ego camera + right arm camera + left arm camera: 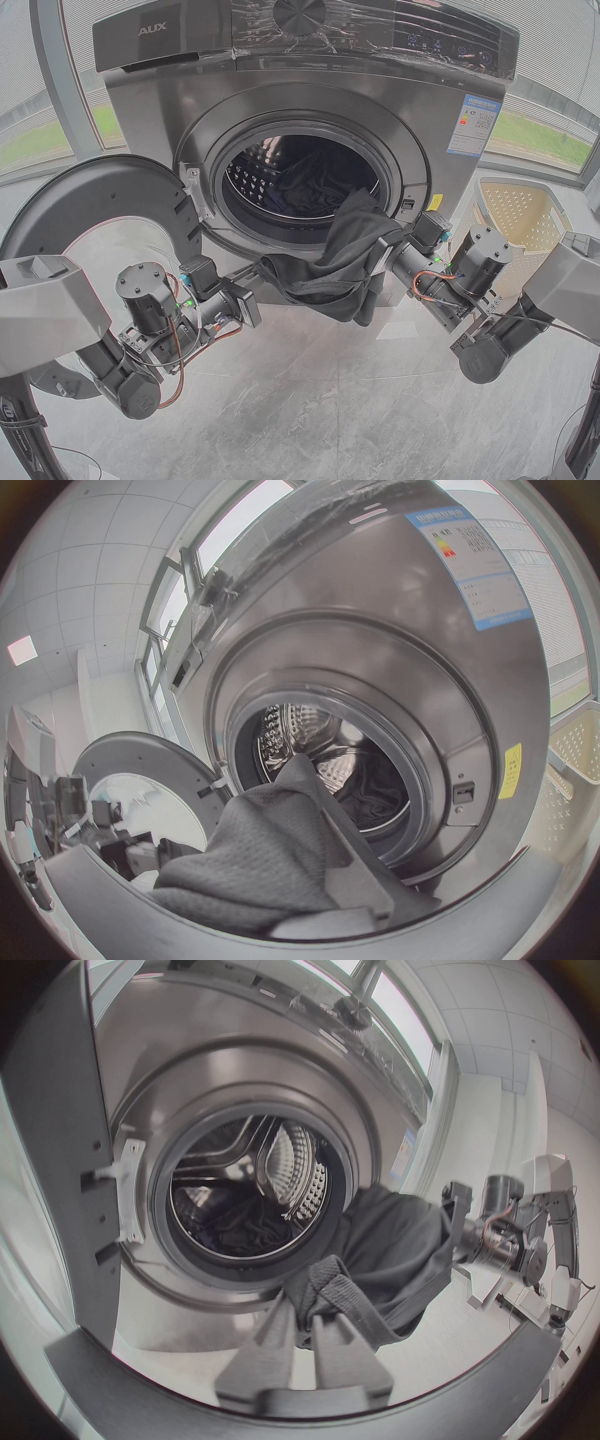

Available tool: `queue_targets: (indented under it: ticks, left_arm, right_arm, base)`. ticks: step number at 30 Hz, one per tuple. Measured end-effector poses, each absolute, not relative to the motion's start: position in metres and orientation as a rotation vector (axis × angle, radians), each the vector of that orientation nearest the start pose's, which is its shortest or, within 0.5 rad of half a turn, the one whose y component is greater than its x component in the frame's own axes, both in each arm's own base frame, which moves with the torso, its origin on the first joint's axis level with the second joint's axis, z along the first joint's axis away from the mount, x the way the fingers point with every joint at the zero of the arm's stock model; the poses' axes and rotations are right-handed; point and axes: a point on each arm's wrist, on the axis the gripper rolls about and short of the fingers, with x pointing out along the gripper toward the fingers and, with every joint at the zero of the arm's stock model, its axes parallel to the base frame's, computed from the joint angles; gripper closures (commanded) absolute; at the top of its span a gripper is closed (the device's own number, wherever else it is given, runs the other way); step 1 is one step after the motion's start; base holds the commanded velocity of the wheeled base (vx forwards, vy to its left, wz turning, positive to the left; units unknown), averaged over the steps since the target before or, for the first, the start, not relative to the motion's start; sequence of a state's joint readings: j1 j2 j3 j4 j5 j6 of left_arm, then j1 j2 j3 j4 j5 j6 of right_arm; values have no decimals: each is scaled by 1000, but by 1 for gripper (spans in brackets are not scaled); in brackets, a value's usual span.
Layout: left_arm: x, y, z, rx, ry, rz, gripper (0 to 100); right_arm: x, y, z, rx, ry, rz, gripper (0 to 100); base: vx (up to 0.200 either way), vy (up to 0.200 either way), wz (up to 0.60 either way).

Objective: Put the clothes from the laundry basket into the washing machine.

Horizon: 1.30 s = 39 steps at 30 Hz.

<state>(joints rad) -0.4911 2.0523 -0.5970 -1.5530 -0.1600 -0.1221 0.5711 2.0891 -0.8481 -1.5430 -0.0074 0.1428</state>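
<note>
While the dark garment (331, 256) hangs in front of the open washing machine (300, 94), both arms hold it, one at each end. The left gripper (259, 265) has its fingers (340, 1347) clenched on a thick folded hem, which looks like a waistband. The right gripper (378, 240) is higher, just beside the rim of the drum opening. Its fingers are buried in the cloth and seem clamped on it, because the garment rises to that point.

The upper part of the garment leans over the lip of the drum (300, 181), and the rest sags between the arms above the floor (325, 387). More dark clothes (312, 184) lie inside the drum. The door (94, 194) stands wide open at the robot's left, and the laundry basket (522, 212) stands at the right of the machine.

I judge the garment to be light and very soft. It will fold and slide, not keep a shape, so loose parts may catch on the door seal or fall outside. The hem is the best place to hold, since it is thicker and less slippery than the single layer. The hanging middle should be pushed deep inside before any release.
</note>
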Motion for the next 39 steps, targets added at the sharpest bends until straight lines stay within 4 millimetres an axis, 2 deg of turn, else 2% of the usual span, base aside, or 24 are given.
queue_targets:
  ticks: [6,13,20,27,39]
  left_arm:
    - [288,-164,93,-123,17,-669,0]
    - [258,-160,70,-89,159,-764,0]
    - [236,-156,58,-42,241,-858,0]
    - [232,-160,66,-45,210,-923,0]
    - [274,-187,112,-88,-65,-861,0]
  right_arm:
    - [316,200,161,237,-288,576,100]
    - [320,204,177,261,-349,579,100]
    - [321,208,185,273,-378,586,100]
    - [323,209,184,276,-382,586,100]
    - [312,236,156,259,-298,653,100]
  base:
    - [0,0,0]
    - [0,0,0]
    - [0,0,0]
    - [0,0,0]
    - [0,0,0]
